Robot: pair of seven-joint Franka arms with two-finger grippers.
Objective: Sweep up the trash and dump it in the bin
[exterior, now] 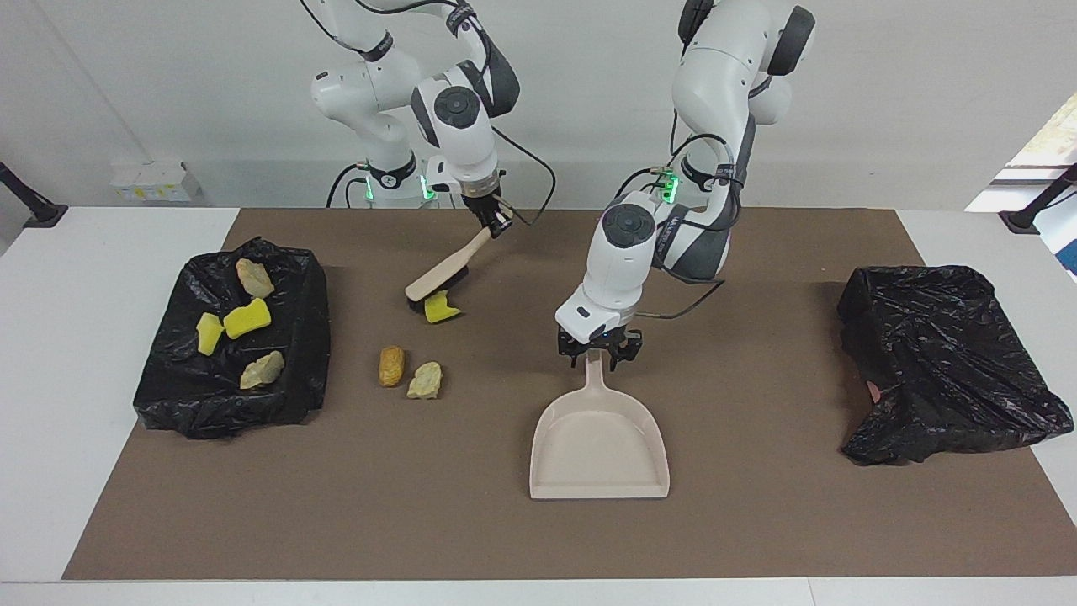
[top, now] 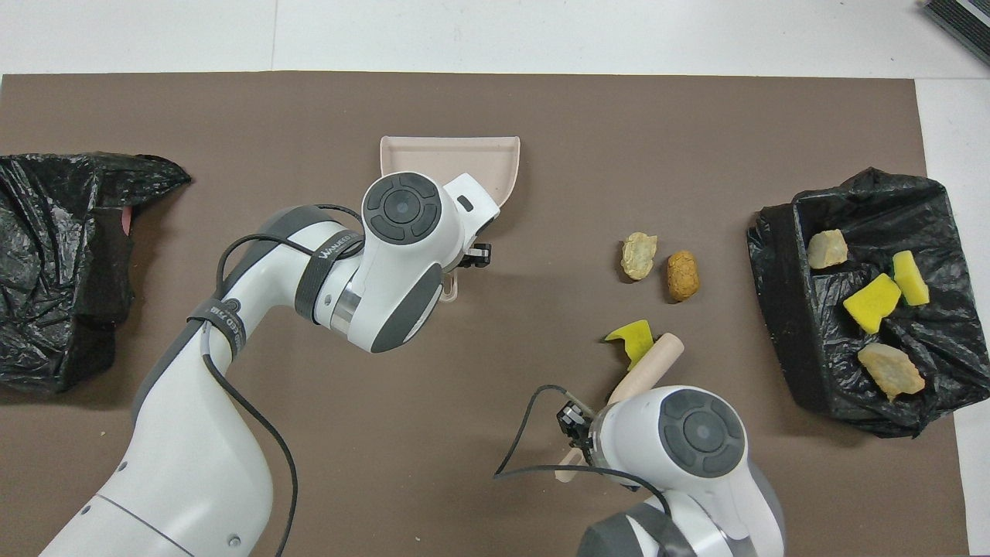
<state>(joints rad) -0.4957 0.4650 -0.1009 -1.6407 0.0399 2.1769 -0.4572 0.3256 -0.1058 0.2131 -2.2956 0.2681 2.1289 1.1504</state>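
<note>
My left gripper (exterior: 596, 353) is down at the end of the beige dustpan's (exterior: 599, 446) handle, closing on it; the pan lies flat on the mat. With my right gripper (exterior: 496, 220) shut on its handle, the beige brush (exterior: 437, 282) slants down with its bristles against a yellow sponge chunk (exterior: 439, 309). A brown lump (exterior: 391, 365) and a tan lump (exterior: 425, 380) lie side by side on the mat, farther from the robots than the sponge. The black-bagged bin (exterior: 219, 412) at the right arm's end holds two yellow chunks and two tan lumps.
A second crumpled black bag (exterior: 942, 362) sits at the left arm's end of the brown mat (exterior: 757, 522). From above, the left arm's wrist covers part of the dustpan (top: 448, 155), and the right wrist hides the brush handle's (top: 646, 367) gripped end.
</note>
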